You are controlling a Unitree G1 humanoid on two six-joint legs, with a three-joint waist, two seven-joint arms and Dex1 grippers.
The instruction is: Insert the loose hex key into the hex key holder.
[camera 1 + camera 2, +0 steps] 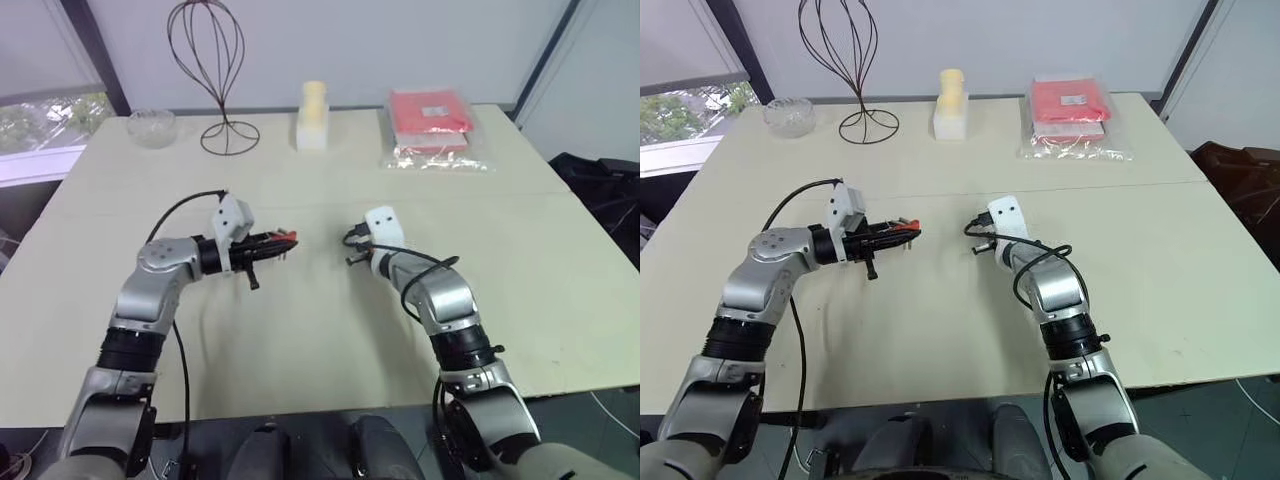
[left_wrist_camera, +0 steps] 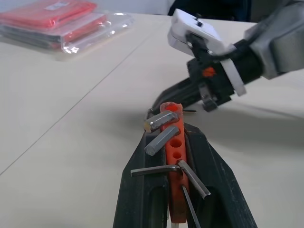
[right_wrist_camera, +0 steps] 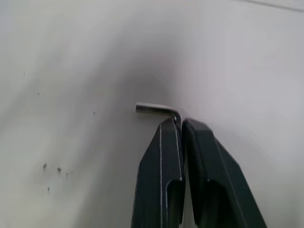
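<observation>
Left gripper (image 2: pixel 183 142) clamped tight on red-orange hex key holder (image 2: pixel 173 156), held above cream table (image 1: pixel 300 330); at least 5 short keys jut from block, several holes empty. Right gripper (image 3: pixel 179 122) pinched closed on loose hex key (image 3: pixel 154 108) at its bend, short leg sticking sideways from fingertips, low over table. Holder and key apart, facing each other.

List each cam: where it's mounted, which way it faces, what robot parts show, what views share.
Head stereo pair: looks forward and down over the table; both arms show.
Left wrist: looks along the left gripper, shut on the hex key holder; right gripper shows beyond.
Right wrist: looks down at the table; right gripper shut on the loose hex key.
Shared: red packet in head and left wrist views.
</observation>
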